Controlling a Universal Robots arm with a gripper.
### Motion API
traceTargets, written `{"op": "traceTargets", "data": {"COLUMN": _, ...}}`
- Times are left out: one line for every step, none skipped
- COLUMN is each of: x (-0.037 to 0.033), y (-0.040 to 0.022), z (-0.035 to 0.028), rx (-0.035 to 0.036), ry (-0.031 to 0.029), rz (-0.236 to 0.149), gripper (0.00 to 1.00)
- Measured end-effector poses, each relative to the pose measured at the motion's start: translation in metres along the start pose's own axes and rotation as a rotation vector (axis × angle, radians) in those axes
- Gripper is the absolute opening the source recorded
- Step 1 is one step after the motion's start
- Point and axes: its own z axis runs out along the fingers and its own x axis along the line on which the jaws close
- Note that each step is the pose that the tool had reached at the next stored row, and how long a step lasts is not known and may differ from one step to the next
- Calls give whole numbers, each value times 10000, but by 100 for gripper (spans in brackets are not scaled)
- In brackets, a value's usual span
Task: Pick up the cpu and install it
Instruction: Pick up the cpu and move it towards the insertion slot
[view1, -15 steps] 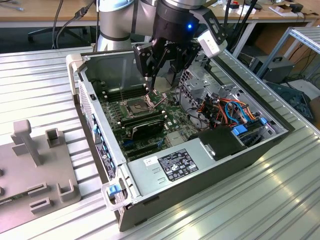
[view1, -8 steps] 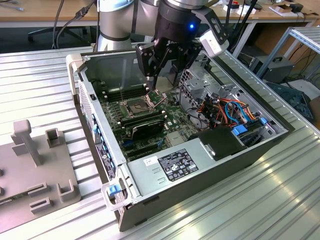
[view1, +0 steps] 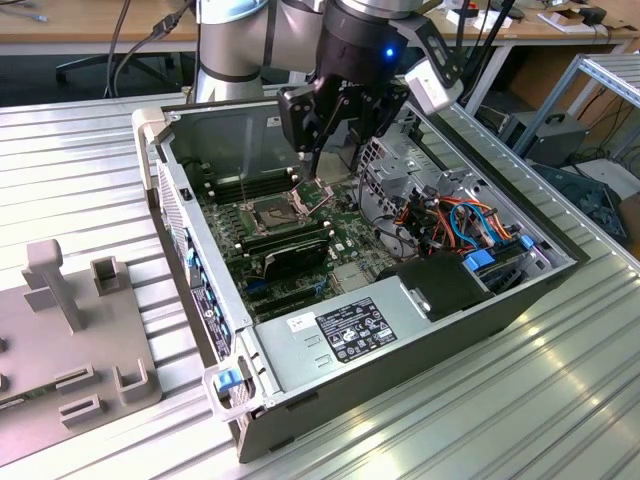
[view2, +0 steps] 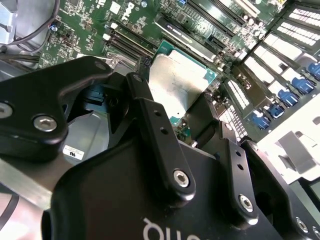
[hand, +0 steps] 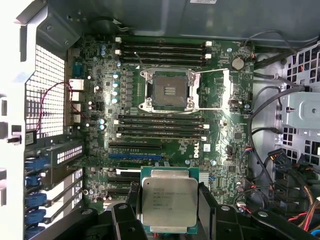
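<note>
Cpu (hand: 169, 199): silver-topped chip, clamped at two opposite edges by the gripper (view2: 174, 97). It is held above the motherboard (hand: 210, 150) inside the open computer case (view1: 420, 385), apart from the uncovered socket (hand: 167, 90).

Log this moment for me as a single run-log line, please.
gripper: shut on thin square silver-grey cpu | location: over green motherboard | dark square socket: open, empty | cpu: not installed
</note>
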Motion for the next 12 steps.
{"op": "traceTargets", "data": {"x": -5, "y": 0, "z": 0, "rx": 0, "ry": 0, "rz": 0, "gripper": 55}}
{"op": "traceTargets", "data": {"x": -11, "y": 0, "z": 0, "rx": 0, "ry": 0, "rz": 0, "gripper": 55}}
{"op": "traceTargets", "data": {"x": -13, "y": 0, "z": 0, "rx": 0, "ry": 0, "rz": 0, "gripper": 55}}
{"op": "traceTargets", "data": {"x": -13, "y": -1, "z": 0, "rx": 1, "ry": 0, "rz": 2, "gripper": 55}}
{"op": "traceTargets", "data": {"x": -14, "y": 0, "z": 0, "rx": -1, "ry": 0, "rz": 2, "gripper": 55}}
{"op": "traceTargets", "data": {"x": -15, "y": 0, "z": 0, "rx": 0, "ry": 1, "rz": 0, "gripper": 55}}
{"op": "traceTargets", "data": {"x": -18, "y": 0, "z": 0, "rx": 0, "ry": 0, "rz": 0, "gripper": 55}}
{"op": "traceTargets", "data": {"x": -20, "y": -1, "z": 0, "rx": 0, "ry": 0, "rz": 0, "gripper": 55}}
{"op": "traceTargets", "data": {"x": -20, "y": -1, "z": 0, "rx": 0, "ry": 0, "rz": 0, "gripper": 55}}
{"op": "traceTargets", "data": {"x": -21, "y": -1, "z": 0, "rx": 0, "ry": 0, "rz": 0, "gripper": 55}}
{"op": "traceTargets", "data": {"x": -21, "y": -1, "z": 0, "rx": 0, "ry": 0, "rz": 0, "gripper": 55}}
{"op": "traceTargets", "data": {"x": -21, "y": -1, "z": 0, "rx": 0, "ry": 0, "rz": 0, "gripper": 55}}
